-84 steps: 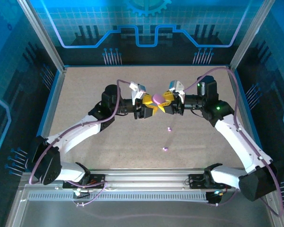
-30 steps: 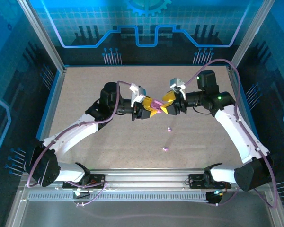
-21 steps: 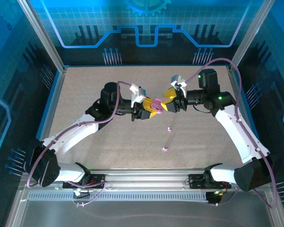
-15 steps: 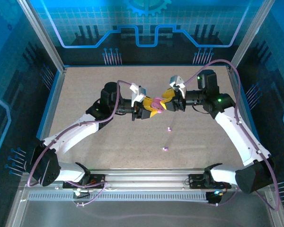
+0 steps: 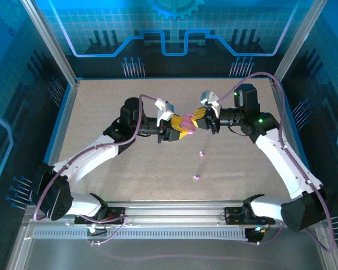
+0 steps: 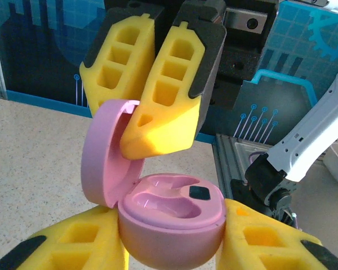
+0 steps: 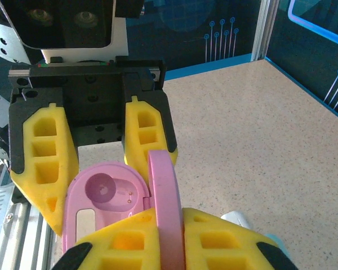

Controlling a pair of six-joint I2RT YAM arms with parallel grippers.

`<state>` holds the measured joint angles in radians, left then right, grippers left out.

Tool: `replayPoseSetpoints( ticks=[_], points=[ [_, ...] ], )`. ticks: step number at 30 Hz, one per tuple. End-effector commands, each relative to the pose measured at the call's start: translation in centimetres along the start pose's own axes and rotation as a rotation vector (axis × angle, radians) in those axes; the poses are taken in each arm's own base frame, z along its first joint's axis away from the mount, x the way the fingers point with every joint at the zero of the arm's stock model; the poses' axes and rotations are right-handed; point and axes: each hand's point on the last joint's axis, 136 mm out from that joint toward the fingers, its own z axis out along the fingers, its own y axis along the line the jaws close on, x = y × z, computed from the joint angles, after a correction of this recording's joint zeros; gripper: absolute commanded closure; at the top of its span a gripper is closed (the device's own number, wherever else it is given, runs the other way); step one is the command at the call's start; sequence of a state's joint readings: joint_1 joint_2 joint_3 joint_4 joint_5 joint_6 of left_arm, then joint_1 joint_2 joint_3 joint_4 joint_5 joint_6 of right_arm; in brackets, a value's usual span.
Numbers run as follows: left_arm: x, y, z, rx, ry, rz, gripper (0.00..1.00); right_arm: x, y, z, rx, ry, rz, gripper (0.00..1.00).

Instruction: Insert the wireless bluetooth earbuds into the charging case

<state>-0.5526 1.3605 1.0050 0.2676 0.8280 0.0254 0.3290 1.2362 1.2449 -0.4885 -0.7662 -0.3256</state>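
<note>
Gripping pink charging case [image 6: 172,225] by its base with left end effector [image 5: 179,129], clamped on both sides, above desk [image 5: 158,163]. Pinching upright lid [image 6: 101,163] edge-on with right end effector [image 5: 196,117], fingers closed on it. Noted two tiny pinkish earbuds [image 5: 201,153] lying loose on desk toward near edge, one behind the other, well apart from case

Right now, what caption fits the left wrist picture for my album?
Left end effector holds the open pink charging case; right end effector pinches its lid.
</note>
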Motion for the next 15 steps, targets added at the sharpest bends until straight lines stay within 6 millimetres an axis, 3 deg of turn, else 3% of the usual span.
replayPoseSetpoints(
  ticks=[1,7,15],
  points=[
    [0.32,-0.11,0.26,0.016,-0.003,0.005,0.57,-0.90,0.79,-0.25,-0.005,-0.019,-0.034,0.87],
    [0.45,0.04,0.60,0.026,0.004,-0.010,0.42,-1.10,0.74,-0.26,0.018,-0.018,-0.050,0.87],
    [0.50,0.09,0.88,0.033,0.006,-0.010,0.38,-1.16,0.80,0.02,0.015,-0.015,-0.052,0.86]
  ],
)
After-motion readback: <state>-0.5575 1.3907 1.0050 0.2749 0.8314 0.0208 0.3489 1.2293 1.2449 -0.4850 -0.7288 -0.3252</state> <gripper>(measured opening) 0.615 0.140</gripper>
